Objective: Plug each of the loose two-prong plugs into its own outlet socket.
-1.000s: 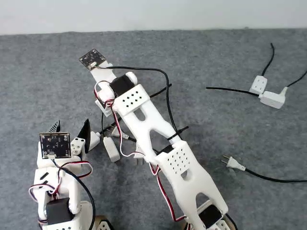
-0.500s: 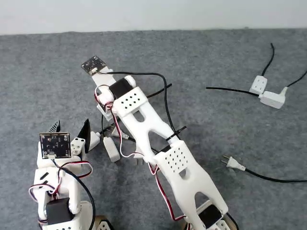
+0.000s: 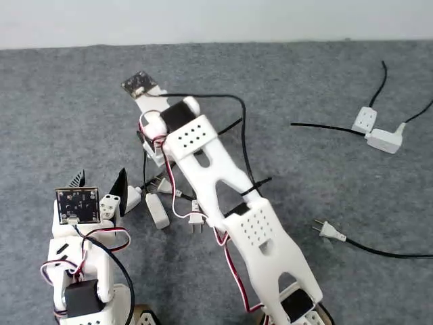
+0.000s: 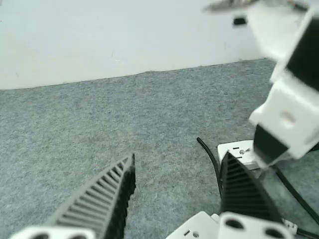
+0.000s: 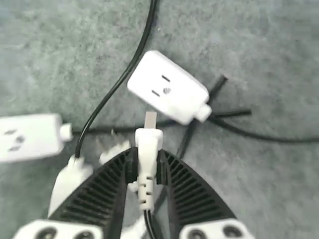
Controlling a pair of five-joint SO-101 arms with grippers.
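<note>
Carpet [image 3: 61,101], grey and fuzzy, covers the table in the high view. A small white two-prong plug [image 3: 195,221] lies on it just beside the long white right arm [image 3: 223,183]. Another white plug on a black cord [image 3: 329,231] lies well apart from that one. A pair of white outlet blocks [image 3: 383,140] sits far off near the back. The left gripper [image 3: 99,184] is raised up, with a white oblong socket [image 3: 157,210] just beside it. In the left wrist view its black ridged fingers [image 4: 107,199] are spread wide with nothing between them. In the right wrist view the right gripper [image 5: 147,153] is squeezed tight on a white plastic plug [image 5: 148,142]. The plug's metal prongs point at a white outlet socket [image 5: 167,93] that is near but not touching. This plug looks light, hard and a bit slippery, and its cord looks bendy. I think the best place to hold it is the ribbed body, not the thin prongs or the cord.
</note>
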